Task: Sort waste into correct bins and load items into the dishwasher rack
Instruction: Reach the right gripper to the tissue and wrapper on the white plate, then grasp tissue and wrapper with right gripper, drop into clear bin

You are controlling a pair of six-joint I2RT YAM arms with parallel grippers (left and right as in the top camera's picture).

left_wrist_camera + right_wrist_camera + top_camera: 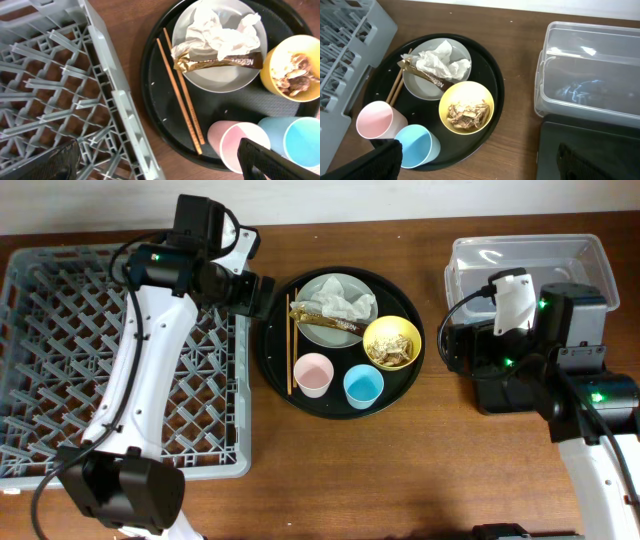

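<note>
Overhead: fixed, straight down on the whole table [350, 480], dishwasher rack [50, 330] frame left, round black tray [405, 375] centre, clear tub [530, 255] upper right. Left wrist: close, steep down-look, dishwasher rack [100, 65] at left, round black tray [156, 95] filling the right. Right wrist: farther back, oblique; round black tray [492, 85] left, clear tub [590, 75] right, dishwasher rack [355, 30] corner upper left; all three views share the tray.
</note>
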